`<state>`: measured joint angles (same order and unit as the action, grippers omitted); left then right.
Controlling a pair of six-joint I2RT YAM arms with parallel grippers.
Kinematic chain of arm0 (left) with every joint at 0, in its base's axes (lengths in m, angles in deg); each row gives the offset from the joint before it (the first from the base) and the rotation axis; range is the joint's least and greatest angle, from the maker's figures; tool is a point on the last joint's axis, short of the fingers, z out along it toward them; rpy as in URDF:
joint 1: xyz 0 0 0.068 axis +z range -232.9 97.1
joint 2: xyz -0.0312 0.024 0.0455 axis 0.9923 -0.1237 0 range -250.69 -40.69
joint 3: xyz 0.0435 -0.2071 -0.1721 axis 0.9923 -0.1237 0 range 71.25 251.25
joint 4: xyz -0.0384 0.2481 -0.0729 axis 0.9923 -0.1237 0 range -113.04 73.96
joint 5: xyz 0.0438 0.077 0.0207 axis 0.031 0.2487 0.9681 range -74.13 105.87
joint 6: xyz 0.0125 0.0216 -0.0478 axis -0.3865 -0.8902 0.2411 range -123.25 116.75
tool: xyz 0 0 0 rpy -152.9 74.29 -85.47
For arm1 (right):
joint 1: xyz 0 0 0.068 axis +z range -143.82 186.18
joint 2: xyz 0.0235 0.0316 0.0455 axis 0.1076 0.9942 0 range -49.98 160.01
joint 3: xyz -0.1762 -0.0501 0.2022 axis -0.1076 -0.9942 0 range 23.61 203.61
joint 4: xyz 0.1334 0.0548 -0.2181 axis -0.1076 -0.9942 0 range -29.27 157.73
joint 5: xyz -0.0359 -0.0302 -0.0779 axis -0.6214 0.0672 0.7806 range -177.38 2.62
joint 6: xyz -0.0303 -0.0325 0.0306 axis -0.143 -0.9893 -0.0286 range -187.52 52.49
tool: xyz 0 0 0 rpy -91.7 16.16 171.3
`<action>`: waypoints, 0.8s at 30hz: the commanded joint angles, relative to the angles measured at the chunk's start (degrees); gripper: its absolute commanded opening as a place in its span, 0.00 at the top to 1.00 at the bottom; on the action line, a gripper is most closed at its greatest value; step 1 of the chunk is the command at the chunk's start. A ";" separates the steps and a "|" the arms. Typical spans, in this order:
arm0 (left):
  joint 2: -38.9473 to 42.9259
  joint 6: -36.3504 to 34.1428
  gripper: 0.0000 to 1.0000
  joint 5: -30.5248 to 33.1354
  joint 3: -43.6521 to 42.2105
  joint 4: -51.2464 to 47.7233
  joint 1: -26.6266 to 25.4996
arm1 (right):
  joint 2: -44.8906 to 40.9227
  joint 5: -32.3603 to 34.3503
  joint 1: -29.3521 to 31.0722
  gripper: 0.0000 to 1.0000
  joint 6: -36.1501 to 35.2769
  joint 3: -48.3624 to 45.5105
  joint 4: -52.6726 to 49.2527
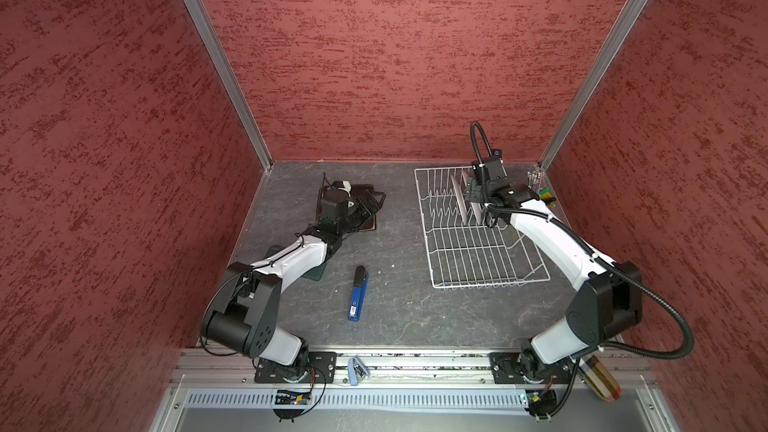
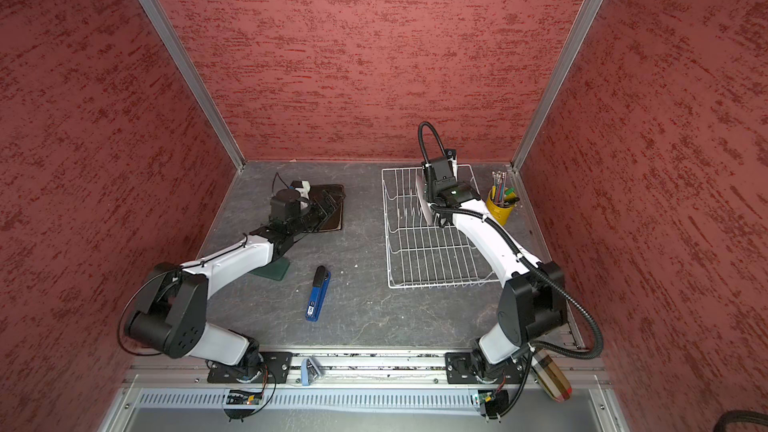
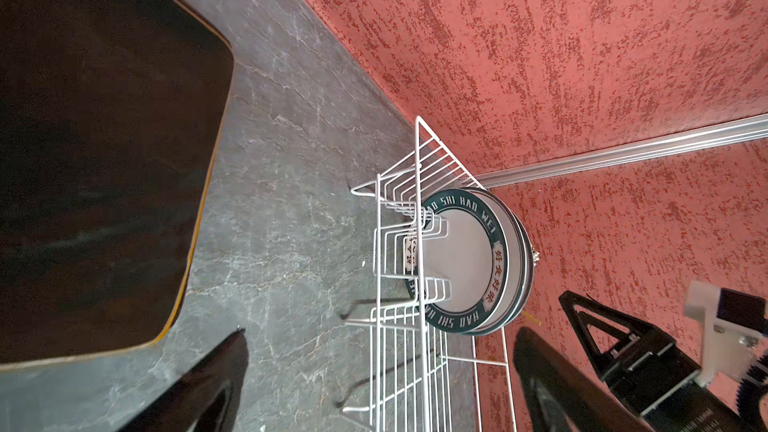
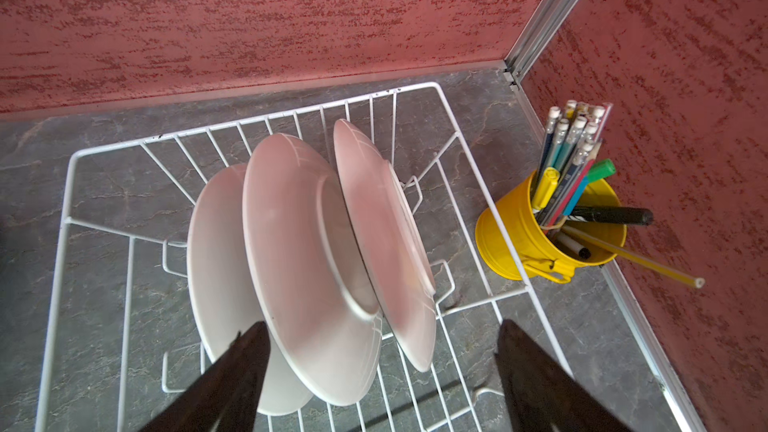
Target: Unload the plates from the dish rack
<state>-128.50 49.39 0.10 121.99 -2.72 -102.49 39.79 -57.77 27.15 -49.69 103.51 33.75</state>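
Left gripper (image 3: 379, 332) and right gripper (image 4: 378, 326) gape empty; the plates (image 4: 307, 268) at the rack's (image 4: 67, 220) far end, likely stiff, slick and breakable, want a top-rim pinch.

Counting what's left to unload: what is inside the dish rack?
Three round white plates stand on edge in the dish rack. They overlap, hiding parts of each other.
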 commanded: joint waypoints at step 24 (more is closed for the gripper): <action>-31.30 -19.32 0.01 8.06 35.70 -29.41 -4.19 | -15.62 -2.02 2.41 0.15 2.48 -8.34 7.40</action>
<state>-157.81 31.58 6.81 155.82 -30.26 -107.12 25.24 -59.33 29.33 -47.37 95.53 39.32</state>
